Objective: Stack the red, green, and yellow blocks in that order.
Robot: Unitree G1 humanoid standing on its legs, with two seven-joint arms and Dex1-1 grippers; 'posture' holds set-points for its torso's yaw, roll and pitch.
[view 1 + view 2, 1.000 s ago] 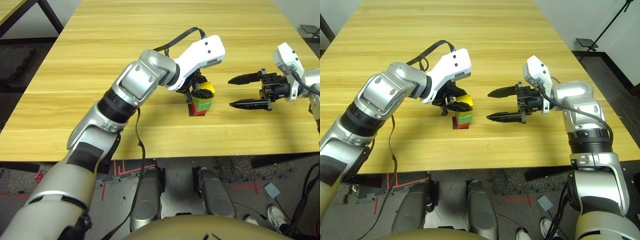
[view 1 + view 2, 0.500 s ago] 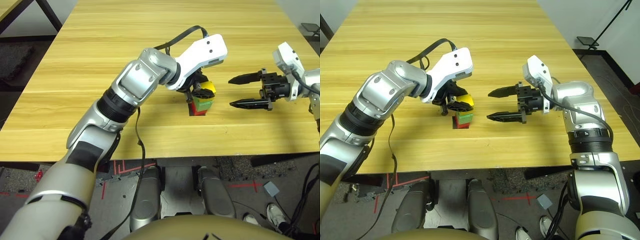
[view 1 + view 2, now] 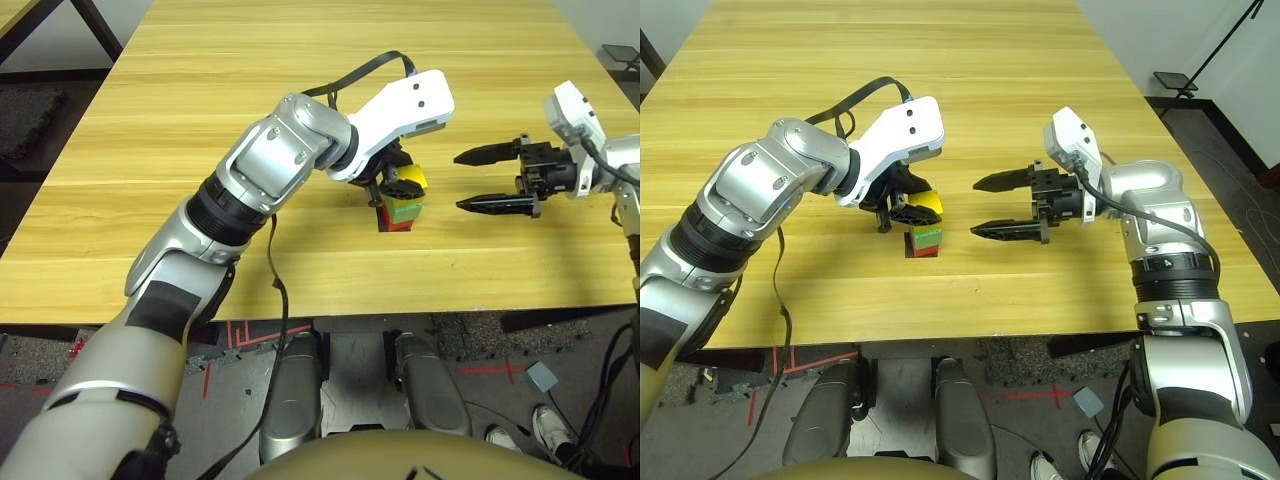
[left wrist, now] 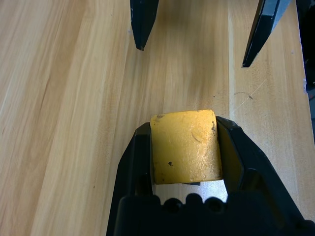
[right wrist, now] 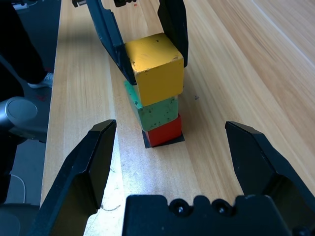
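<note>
No writing, label or brand can be read on anything here. The table (image 3: 200, 120) is pale yellow wood with long straight grain lines running across its smooth planks. Near its front edge stands a small stack: the red block (image 5: 164, 131) at the bottom, resting on a flat black square patch (image 5: 147, 141) whose edge peeks out beneath it, and the green block (image 5: 156, 109) on top of it, its matte light green face speckled with small dark flecks. The yellow block (image 5: 154, 63) sits above the green block, set slightly askew over it; whether it rests fully on the green one cannot be told. Its bright yellow surface is matte, a little dented and marked with a few dark specks, with softly worn edges. The left gripper (image 4: 185, 152) pinches the yellow block between its two black fingers (image 4: 132, 167), one on each opposite side face; these fingers are smooth, curved and taper toward their tips. The right gripper (image 3: 487, 179) hovers above the table just beside the stack, on the robot's right, apart from the blocks, its two pointed black fingers (image 3: 497, 204) spread wide and holding nothing. The forearms are silver metal with white plastic wrist housings.
</note>
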